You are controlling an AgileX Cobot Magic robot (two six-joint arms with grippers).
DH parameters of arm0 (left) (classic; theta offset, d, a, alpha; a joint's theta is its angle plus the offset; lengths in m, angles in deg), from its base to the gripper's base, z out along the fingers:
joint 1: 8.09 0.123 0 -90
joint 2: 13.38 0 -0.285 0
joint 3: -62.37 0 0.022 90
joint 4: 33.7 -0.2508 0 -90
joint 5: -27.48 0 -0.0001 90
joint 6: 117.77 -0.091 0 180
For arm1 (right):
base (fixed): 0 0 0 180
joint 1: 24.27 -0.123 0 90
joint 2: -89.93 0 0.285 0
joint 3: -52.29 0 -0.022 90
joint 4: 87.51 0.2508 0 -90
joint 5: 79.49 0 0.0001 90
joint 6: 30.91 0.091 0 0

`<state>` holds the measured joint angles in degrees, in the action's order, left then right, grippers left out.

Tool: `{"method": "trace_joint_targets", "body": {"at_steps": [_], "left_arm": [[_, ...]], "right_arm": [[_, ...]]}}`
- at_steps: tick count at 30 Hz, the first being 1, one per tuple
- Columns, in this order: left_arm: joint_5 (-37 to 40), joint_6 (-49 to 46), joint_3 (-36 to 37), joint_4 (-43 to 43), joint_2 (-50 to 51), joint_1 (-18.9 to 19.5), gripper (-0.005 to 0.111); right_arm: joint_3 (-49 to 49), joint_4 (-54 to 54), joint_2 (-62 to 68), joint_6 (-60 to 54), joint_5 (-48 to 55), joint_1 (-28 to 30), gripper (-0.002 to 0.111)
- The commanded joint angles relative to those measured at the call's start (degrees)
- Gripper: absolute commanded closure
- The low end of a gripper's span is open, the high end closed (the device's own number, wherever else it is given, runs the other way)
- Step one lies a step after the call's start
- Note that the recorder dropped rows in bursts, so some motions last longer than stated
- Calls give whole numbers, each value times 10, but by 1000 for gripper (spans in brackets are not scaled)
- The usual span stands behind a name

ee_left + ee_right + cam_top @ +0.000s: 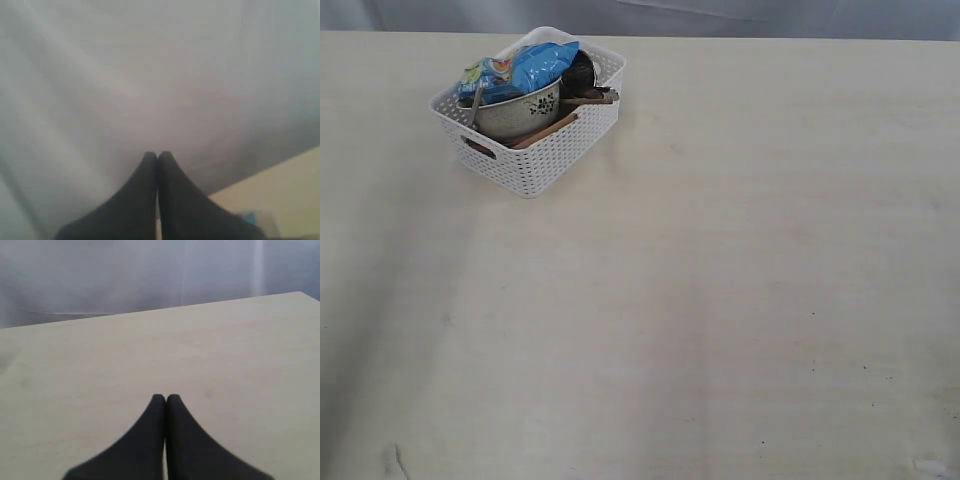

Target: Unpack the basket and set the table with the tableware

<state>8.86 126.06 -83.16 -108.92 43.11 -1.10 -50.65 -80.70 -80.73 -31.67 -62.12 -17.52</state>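
Beige wood-grain table (720, 300); grey curtain (770, 15) behind.

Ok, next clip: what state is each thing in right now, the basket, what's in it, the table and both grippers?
basket: upright on the table, packed full.
bowl: inside the basket, partly covered by the snack bag.
snack bag: lying on top of the bowl.
table: no tableware set out in view.
left gripper: shut, holding nothing.
right gripper: shut, holding nothing, over bare table.
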Motion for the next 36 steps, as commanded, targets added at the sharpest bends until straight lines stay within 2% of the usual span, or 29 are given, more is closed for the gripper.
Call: {"method": "trace_joint_targets", "body": {"at_steps": [1,2,3,4,5,7,8,11,12,14,17,21,30,36], "left_arm": [[76,32,-39,-247,40,3,107],[103,14,-42,-247,45,3,107],[192,-19,-44,-247,59,3,107],[235,-46,-44,-247,65,3,107],[321,-108,-44,-247,85,3,107],[425,-206,-44,-229,121,3,107],[450,-253,-44,-205,133,3,107],[477,-478,-59,-9,191,-19,107],[489,-606,-73,109,217,-49,107],[487,-677,-96,237,248,-82,107],[425,-677,-108,372,265,-90,107],[354,-678,-92,442,258,-90,107],[242,-675,-10,458,243,-90,107],[196,-622,-7,458,203,-90,107]], "right_arm": [[2,-1,-2,1,-5,-2,108],[2,-1,-2,1,-5,-2,108],[2,-1,-2,1,-5,-2,108],[2,-1,-2,1,-5,-2,108],[2,-1,-2,1,-5,-2,108],[2,-1,-2,1,-5,-2,108],[2,-1,-2,1,-5,-2,108],[2,-1,-2,1,-5,-2,108],[2,-1,-2,1,-5,-2,108],[2,-1,-2,1,-5,-2,108],[2,-1,-2,1,-5,-2,108],[2,-1,-2,1,-5,-2,108],[2,-1,-2,1,-5,-2,108],[2,-1,-2,0,-4,-2,108]]}}
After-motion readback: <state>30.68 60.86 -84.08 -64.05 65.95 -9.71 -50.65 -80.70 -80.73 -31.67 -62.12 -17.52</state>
